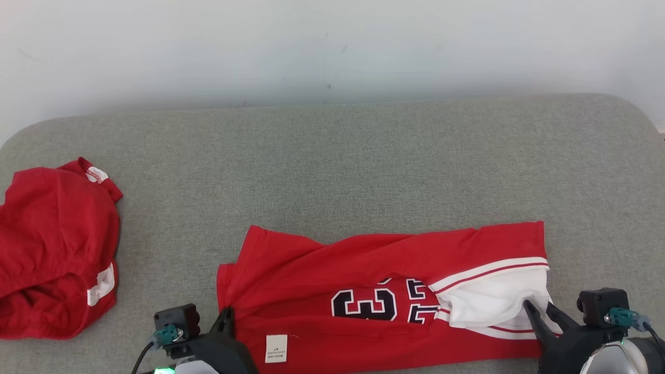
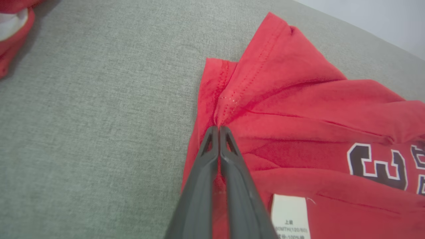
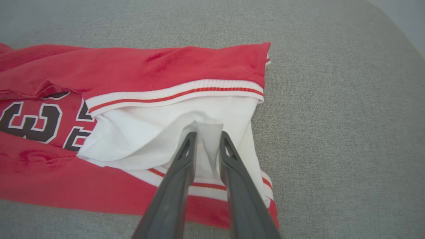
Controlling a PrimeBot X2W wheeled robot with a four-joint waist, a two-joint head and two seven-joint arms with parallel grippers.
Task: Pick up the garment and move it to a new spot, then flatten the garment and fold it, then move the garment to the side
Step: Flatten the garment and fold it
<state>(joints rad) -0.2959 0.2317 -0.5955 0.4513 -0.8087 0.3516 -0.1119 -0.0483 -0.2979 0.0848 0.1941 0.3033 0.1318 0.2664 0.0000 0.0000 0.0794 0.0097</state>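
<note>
Left gripper (image 2: 219, 127) is closed tight on the red hem of the garment (image 1: 363, 259), at its 9 o'clock end. Right gripper (image 3: 207, 132) is pinched, fingers narrowly parted, on white fabric at its 3 o'clock end. Garment is laid crumpled on the grey surface (image 1: 332, 156), at 6 o'clock in the head view.

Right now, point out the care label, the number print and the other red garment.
care label (image 1: 276, 348): head view, label's middle.
number print (image 1: 366, 304): head view, on the full digit.
other red garment (image 1: 52, 244): head view, its red body.
</note>
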